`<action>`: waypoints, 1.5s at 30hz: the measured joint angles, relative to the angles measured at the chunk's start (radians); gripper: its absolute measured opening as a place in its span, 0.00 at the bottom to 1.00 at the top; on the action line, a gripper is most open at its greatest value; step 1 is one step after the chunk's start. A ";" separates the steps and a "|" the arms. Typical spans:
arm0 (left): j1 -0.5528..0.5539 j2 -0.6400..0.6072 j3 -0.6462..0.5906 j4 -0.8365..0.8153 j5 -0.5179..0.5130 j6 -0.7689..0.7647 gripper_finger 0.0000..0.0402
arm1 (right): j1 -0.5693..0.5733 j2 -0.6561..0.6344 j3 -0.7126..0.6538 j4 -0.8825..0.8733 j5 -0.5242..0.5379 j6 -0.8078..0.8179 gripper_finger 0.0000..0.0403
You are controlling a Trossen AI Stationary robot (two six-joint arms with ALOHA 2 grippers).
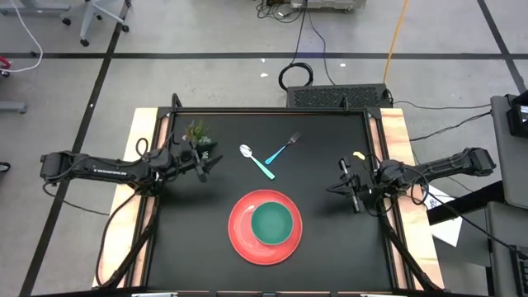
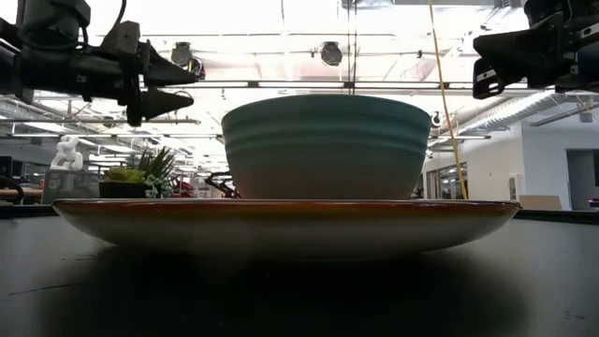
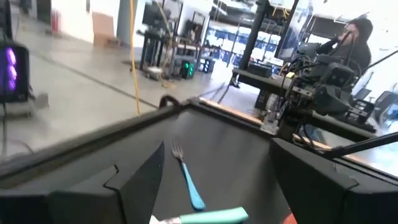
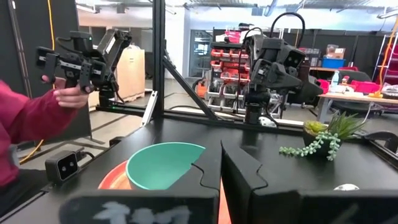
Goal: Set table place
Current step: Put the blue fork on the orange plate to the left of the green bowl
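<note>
The red plate [image 1: 241, 239] lies flat on the black table [image 1: 190, 239] near its near edge, and the teal bowl [image 1: 272, 223] stands upright in it. The fork [image 1: 285, 148] and spoon [image 1: 256, 162] lie toward the far side, the fork's light-blue handle end near the middle of the spoon's handle. My left gripper [image 1: 213, 162] hovers open at the table's left, beside the potted plant [image 1: 198, 132], pointing toward the cutlery; the fork [image 3: 186, 174] shows between its fingers. My right gripper [image 1: 345, 186] hovers shut at the table's right, facing the bowl [image 4: 161, 165]. Both are above table height in the low view.
The small potted plant [image 2: 140, 178] stands near the far left corner, close to my left gripper [image 2: 182, 84]. A small yellow thing [image 1: 357, 155] lies by the right edge. Wooden strips [image 1: 396, 132] run along both sides. A person's hand and red sleeve [image 4: 37, 115] show beyond the table.
</note>
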 joint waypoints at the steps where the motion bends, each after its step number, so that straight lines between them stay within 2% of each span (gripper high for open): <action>1: 0.000 0.000 0.000 0.009 -0.003 0.037 0.74 | 0.000 0.000 0.000 0.000 0.000 0.001 0.00; 8: -0.001 0.000 0.000 0.061 0.031 0.045 0.74 | 0.000 0.000 0.000 0.015 0.000 0.024 0.00; 17: -0.010 0.002 0.003 0.088 0.006 0.069 0.74 | 0.002 0.000 0.000 0.023 0.000 0.043 0.00; 20: -0.021 0.029 0.080 -0.044 0.002 0.093 0.74 | 0.002 0.000 0.000 0.040 -0.001 0.053 0.00; 23: -0.002 0.099 0.263 -0.359 -0.088 0.046 0.74 | 0.000 0.000 0.000 0.046 0.000 0.047 0.00; 25: 0.019 0.165 0.393 -0.504 -0.108 0.034 0.74 | 0.000 0.002 0.000 0.046 0.001 0.044 0.00; 29: 0.060 0.290 0.602 -0.643 -0.008 0.062 0.74 | 0.000 0.009 0.000 0.045 0.002 0.042 0.00; 33: 0.092 0.387 0.745 -0.686 0.065 0.103 0.74 | 0.000 0.018 0.000 0.044 0.002 0.056 0.00; 39: 0.167 0.523 0.841 -0.708 0.170 0.128 0.74 | 0.000 0.018 0.000 0.012 0.002 0.061 0.00; 45: 0.264 0.662 0.871 -0.750 0.307 0.083 0.74 | 0.000 0.018 0.000 0.008 0.002 0.060 0.00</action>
